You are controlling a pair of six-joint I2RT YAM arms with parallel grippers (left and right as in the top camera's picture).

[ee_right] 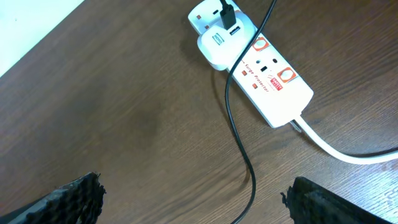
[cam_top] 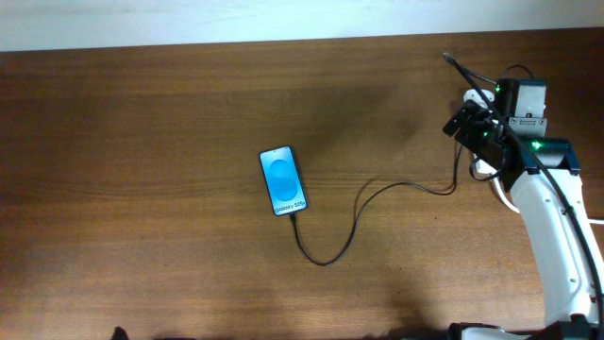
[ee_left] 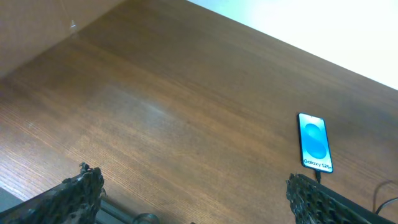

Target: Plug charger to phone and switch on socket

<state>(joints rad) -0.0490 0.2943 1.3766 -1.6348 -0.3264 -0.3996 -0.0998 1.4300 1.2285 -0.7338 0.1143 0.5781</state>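
Two end effectors are seen with their fingers spread wide and nothing held between them: the left end effector is shown above bare wood, and the right end effector is shown above the far right part of the brown wooden worktop. The phone is laid flat near the middle of the worktop, its blue screen lit and facing up, well apart from both end effectors. The charger cable is met by the phone's lower edge, where a small dark connector is seen against the frame; from there the cable is looped toward the near edge and carried in a curve to the right, up to the white power strip. The strip is laid at a slant ahead of the right fingers, untouched by them, and in the overhead view it is largely covered by the right arm. A white USB adapter is seated in the strip's far end, with the cable's plug pushed into it. Red-marked switches are seen on the strip's top face, though their position cannot be told. A thick white cord is led away from the strip's near end toward the right
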